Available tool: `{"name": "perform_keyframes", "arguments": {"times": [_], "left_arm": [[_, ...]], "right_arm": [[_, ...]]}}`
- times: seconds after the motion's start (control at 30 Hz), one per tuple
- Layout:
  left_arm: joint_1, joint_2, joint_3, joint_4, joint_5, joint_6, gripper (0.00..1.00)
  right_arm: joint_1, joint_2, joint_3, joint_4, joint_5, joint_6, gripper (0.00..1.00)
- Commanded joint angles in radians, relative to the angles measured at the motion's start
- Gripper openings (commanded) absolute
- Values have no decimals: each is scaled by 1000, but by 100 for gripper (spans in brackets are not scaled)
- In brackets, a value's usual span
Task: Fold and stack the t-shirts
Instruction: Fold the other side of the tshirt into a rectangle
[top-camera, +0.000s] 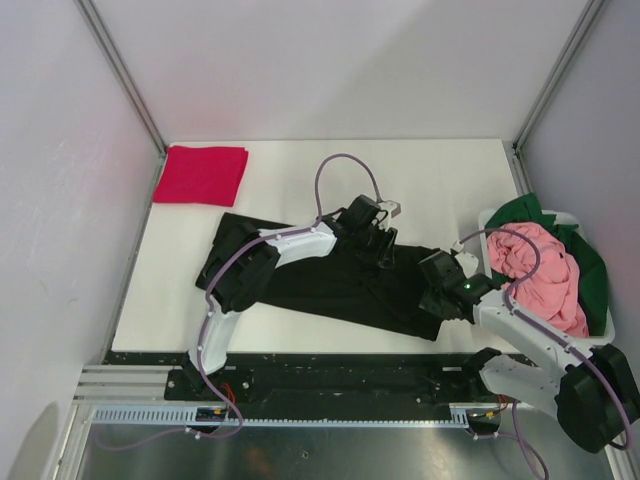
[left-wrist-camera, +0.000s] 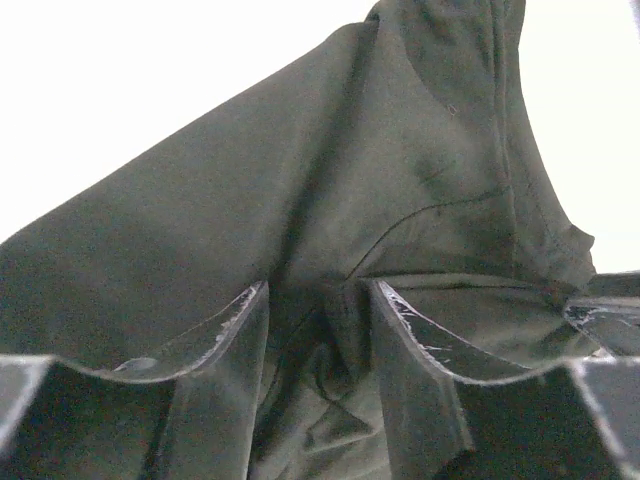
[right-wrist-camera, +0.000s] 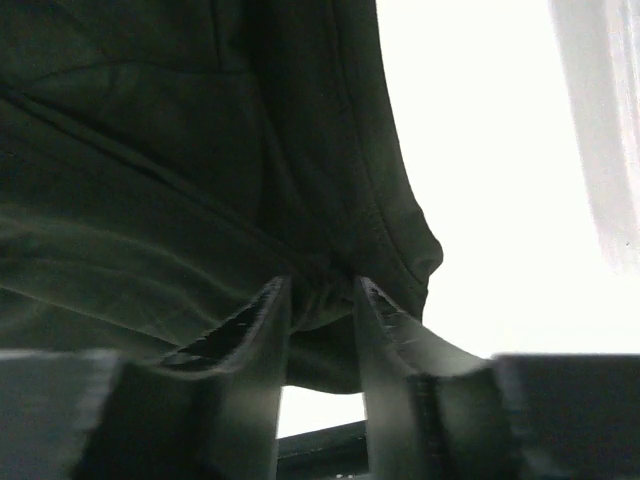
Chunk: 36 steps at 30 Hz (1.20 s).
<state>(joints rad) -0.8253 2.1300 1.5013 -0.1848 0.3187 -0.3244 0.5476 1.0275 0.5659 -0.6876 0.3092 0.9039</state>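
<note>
We see the black cloth t-shirt (top-camera: 330, 285) lying rumpled across the near middle of the white table (top-camera: 430, 180). The left gripper (left-wrist-camera: 318, 288) is released, its fingers parted over a loose fold. The right gripper (right-wrist-camera: 322, 283) sits at the shirt's edge with cloth bunched between its fingers; we cannot tell whether it pinches. A folded crimson red t-shirt (top-camera: 202, 174) is at the far left corner. A pink t-shirt (top-camera: 545, 265) and a dark green t-shirt (top-camera: 528, 212) fill the white plastic basket (top-camera: 611, 322).
</note>
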Motion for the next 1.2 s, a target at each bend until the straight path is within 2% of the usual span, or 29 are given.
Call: {"name": "perform_keyframes", "arguments": {"times": [0.0,0.07,0.13,0.33,0.43,0.6,0.83,1.07,1.17], "left_arm": [[29,-61,36,35,-2,24,55],[38,-91,37,35,-3,27,59],[44,-107,43,36,-9,26,61],[58,-86,55,35,-22,0,58],[71,-67,61,35,-44,0,56],[110,-34,81,34,-45,-5,54],[132,10,95,34,-39,-10,53],[192,-48,-7,25,-211,-118,52],[229,-65,-52,24,-239,-148,53]], "right_arm": [[0,-57,38,-38,35,9,44],[-21,-90,82,-48,47,-13,51],[-62,-90,129,-27,50,-50,51],[-234,76,192,153,-51,-159,42],[-283,158,195,238,-81,-174,37],[-313,262,198,334,-90,-179,36],[-331,378,198,412,-101,-180,39],[-340,432,197,452,-105,-183,39],[-339,436,197,461,-103,-183,34]]}}
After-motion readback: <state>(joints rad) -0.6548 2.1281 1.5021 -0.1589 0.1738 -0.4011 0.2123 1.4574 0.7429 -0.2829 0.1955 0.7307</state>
